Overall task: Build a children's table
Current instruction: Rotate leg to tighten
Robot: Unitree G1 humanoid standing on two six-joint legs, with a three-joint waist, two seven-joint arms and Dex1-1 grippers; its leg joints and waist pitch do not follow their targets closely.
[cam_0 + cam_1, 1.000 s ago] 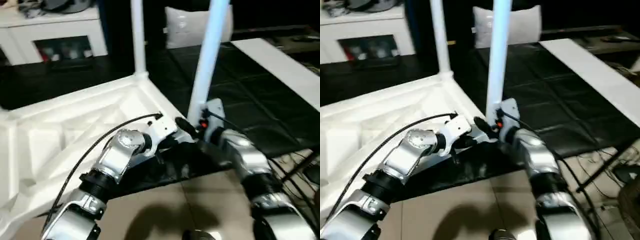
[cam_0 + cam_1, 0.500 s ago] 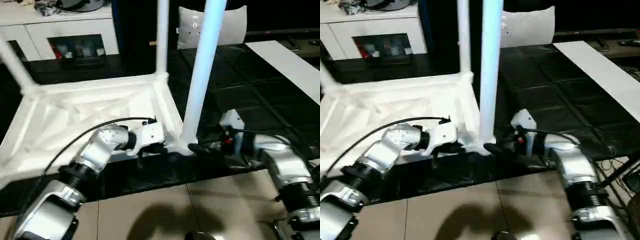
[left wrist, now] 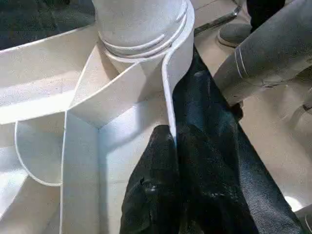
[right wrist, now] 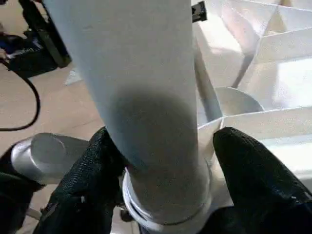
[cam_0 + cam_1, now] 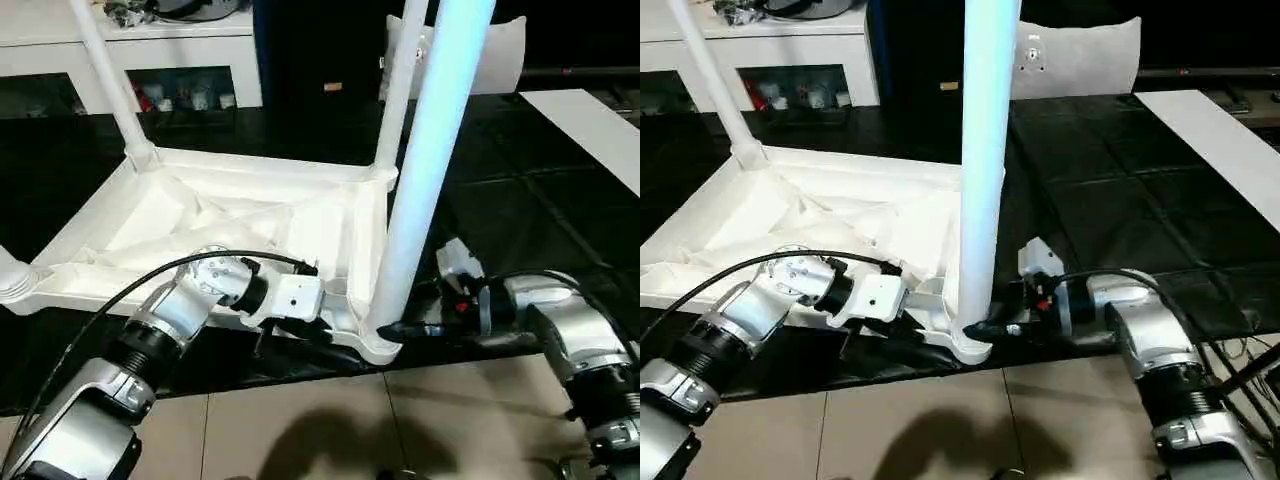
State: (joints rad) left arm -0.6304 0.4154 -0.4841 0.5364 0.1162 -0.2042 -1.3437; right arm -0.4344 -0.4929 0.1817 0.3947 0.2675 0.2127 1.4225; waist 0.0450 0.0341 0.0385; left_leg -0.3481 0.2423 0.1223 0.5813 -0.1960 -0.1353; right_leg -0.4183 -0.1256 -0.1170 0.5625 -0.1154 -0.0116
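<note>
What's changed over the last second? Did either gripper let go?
Mostly the grippers turned along with the table, so more of the table top shows. The right forearm swung outward, so the right gripper now meets the near leg sideways at its base. Neither let go: the left gripper still pinches the rim, and the leg stays socketed.

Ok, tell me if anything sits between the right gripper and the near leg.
Nothing visible does. The right gripper has a finger on each side of the near leg, just above its corner socket, with no gap or object between. The left gripper pinches the tabletop's rim beside that socket.
</note>
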